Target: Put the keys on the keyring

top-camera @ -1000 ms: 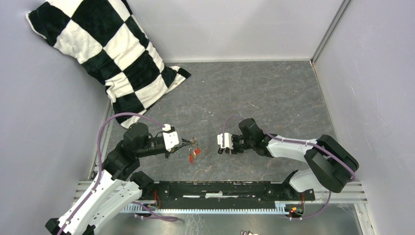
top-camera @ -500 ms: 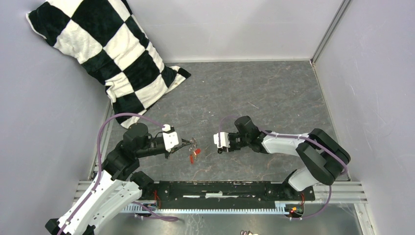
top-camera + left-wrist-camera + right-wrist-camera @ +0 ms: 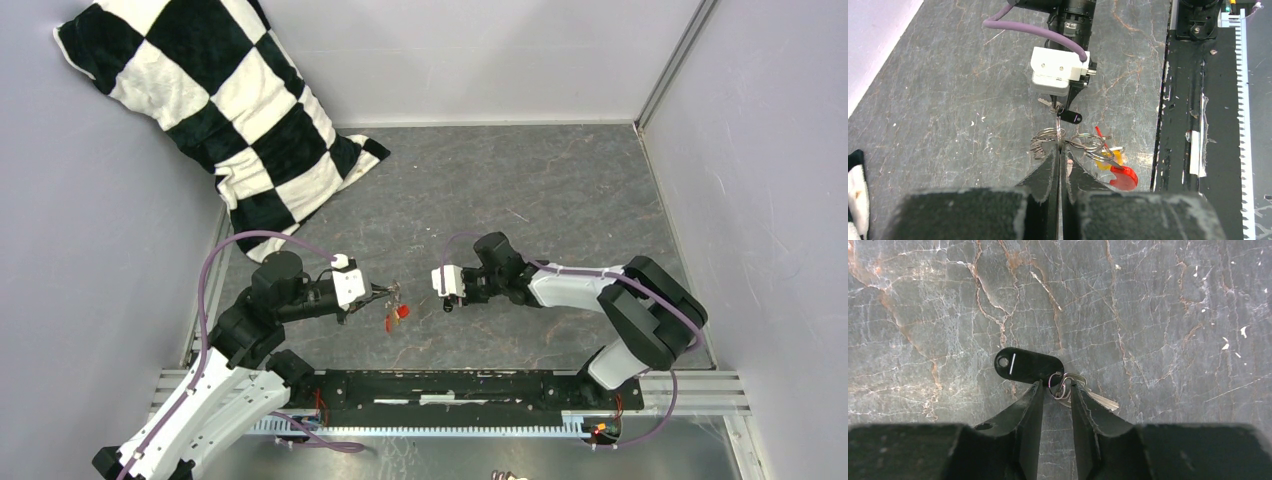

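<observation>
The keyring point(image 3: 1082, 138), a thin grey loop of metal wire, is pinched between the fingertips of the left gripper point(image 3: 1060, 150). The jaws are pressed fully together and hold it above the grey marbled desk point(image 3: 948, 100). Wire coils show on both sides of these fingertips. A yellow-headed key point(image 3: 1104, 164) and a red-headed key point(image 3: 1123, 176) hang from the wire just beside the left gripper, on the side toward the arm bases.

Just beyond the left gripper's tips is a black plastic tag joined by a small ring to a short silvery key. The right gripper point(image 3: 1055, 387) has its fingers narrowly apart with this small ring between them. I cannot tell if it is already a firm pinch.

I judge that everything here is very light, hard and smooth. The wire is stiff but springy, so it may slip or turn in the pads. The hanging keys will swing easily. The flat plastic tag looks the safest place to hold, because the small ring can rotate.

Far from the left gripper, a black and white checked pillow point(image 3: 200, 110) leans in the corner.
</observation>
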`<state>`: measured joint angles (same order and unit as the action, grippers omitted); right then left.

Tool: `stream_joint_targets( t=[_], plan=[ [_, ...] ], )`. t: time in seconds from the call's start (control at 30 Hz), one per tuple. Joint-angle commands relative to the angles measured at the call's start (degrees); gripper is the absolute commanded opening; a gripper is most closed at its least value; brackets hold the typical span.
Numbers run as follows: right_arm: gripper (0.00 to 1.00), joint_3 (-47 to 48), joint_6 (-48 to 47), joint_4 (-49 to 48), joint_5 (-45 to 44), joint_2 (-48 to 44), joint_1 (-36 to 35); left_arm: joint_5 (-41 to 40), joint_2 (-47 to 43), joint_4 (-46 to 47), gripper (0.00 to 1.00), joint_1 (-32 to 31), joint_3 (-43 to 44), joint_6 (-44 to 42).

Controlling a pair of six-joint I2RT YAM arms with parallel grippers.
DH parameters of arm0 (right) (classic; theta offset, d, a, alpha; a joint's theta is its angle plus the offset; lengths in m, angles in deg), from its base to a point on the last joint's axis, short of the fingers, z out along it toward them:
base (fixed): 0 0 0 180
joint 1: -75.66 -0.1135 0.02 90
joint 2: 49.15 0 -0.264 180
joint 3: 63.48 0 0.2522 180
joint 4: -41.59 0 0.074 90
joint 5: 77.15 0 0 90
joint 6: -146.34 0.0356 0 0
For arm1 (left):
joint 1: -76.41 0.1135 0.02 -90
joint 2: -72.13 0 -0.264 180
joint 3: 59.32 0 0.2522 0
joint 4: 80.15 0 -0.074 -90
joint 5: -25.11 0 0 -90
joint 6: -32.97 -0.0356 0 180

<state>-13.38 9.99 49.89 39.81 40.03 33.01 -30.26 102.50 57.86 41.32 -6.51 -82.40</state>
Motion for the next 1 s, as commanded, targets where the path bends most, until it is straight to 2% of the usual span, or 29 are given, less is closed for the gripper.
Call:
stream_joint_targets(
  t=[0.0, 0.1, 0.23, 0.43, 0.53, 0.77, 0.97],
  plan=[
    [0.31, 1.9, 2.0, 2.0, -0.9, 1.8, 0.3, 0.9, -0.5, 1.3, 0.02, 0.2, 2.5, 1.7],
    [0.30, 2.0, 3.5, 1.8, -1.2, 1.8, 0.8, 1.1, -0.6, 1.2, 0.02, 0.2, 2.6, 1.7],
    [0.36, 0.7, 5.1, -0.4, -2.6, 0.5, 1.1, 1.3, -0.5, 1.2, 0.02, 0.1, 3.1, 1.9],
    [0.38, 0.3, 6.7, -1.5, -2.7, 0.4, 1.8, 1.4, -0.4, 1.2, 0.02, 0.2, 3.7, 2.5],
    [0.31, 2.4, 7.3, 0.7, -0.5, 2.2, 2.2, 1.5, -0.4, 1.2, 0.02, 0.2, 3.8, 2.6],
    [0.07, 5.8, 8.3, 3.8, 3.3, 5.3, 2.6, 1.5, -0.3, 0.5, 0.02, 0.2, 4.6, 2.3],
    [0.00, 5.5, 10.7, 2.1, 2.9, 4.7, 2.6, 1.4, -0.7, 0.2, 0.02, 0.2, 4.9, 2.6]
  ],
)
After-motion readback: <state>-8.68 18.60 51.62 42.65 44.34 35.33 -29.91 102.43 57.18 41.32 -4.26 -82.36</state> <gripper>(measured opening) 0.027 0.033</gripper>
